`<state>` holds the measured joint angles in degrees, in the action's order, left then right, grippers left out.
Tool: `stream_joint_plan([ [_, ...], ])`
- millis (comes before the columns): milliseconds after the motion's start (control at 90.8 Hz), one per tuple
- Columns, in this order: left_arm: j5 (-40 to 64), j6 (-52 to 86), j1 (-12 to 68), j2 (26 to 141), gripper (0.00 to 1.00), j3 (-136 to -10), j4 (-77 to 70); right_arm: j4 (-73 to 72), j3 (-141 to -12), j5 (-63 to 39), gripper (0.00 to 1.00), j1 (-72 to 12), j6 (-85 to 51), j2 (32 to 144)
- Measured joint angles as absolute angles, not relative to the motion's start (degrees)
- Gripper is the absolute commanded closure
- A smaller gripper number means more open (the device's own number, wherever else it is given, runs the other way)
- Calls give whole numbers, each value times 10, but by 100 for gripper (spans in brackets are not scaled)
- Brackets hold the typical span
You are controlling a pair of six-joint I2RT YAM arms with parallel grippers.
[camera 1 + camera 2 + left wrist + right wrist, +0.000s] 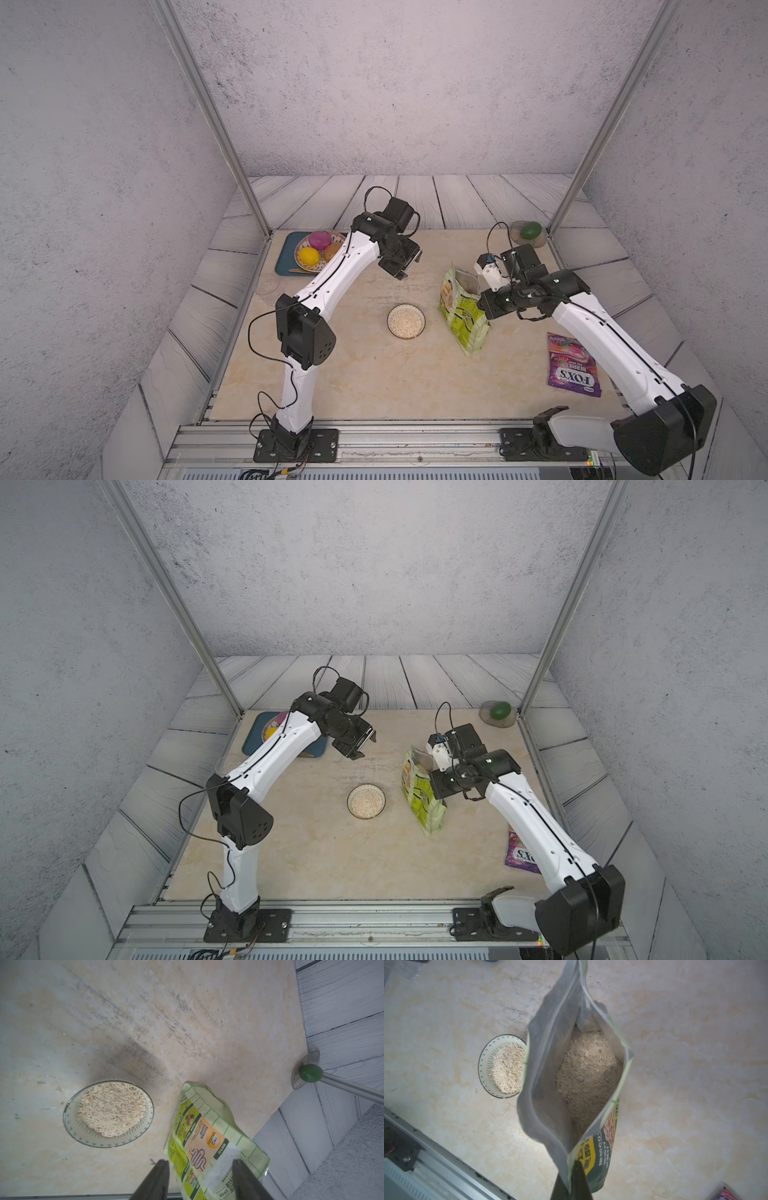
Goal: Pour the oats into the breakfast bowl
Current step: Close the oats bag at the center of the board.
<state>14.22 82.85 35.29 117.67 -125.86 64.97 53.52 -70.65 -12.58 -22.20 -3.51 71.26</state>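
Your right gripper point(570, 1176) is pressed together on the top rim of the lime-green oat pouch point(546, 1084), pinching one thin wall near the corner. The pouch stands on the marble-look table point(374, 374) just beside the breakfast bowl point(71, 1126), apart from it, with its mouth gaping. Your left gripper point(200, 1162) hangs above the table with its jaws spread and nothing between them.

A mound of oats point(112, 1108) lies in the bowl and a deep bed of them fills the bottom of the pouch, so judge the pour as largely done.

- **Overfilling:** the heap covers most of the bowl's floor. If you tip the pouch again, the flakes will likely come in a rush and slide over the rim.
- **Weak grip:** you hold a single flexible edge. If you lift by it, the weight below can fold the wall, swing the pouch and shake flakes through the open mouth.
- **Toppling:** if you let go while the pouch is off balance, it can fall towards the bowl and scatter oats across the table.
- **Bumping the bowl:** if you drag the pouch sideways, its base can push the light bowl.
- **Left arm:** if you lower it carelessly, its spread jaws can strike the pouch.
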Motion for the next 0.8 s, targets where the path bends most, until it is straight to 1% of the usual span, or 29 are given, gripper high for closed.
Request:
stream_joint_plan([
  [110, 156, 858, 364, 1181, 48, -1262, 637, 529, -684, -146, 100, -223, -36, 683],
  [308, 190, 885, 387, 1216, 47, -1289, 627, 520, -656, -170, 100, -224, -22, 664],
  [605, 252, 885, 402, 1267, 46, -1307, 606, 511, -618, -194, 100, -225, 7, 619],
  [804, 265, 883, 403, 1268, 45, -1312, 603, 517, -613, -206, 100, -226, 22, 608],
])
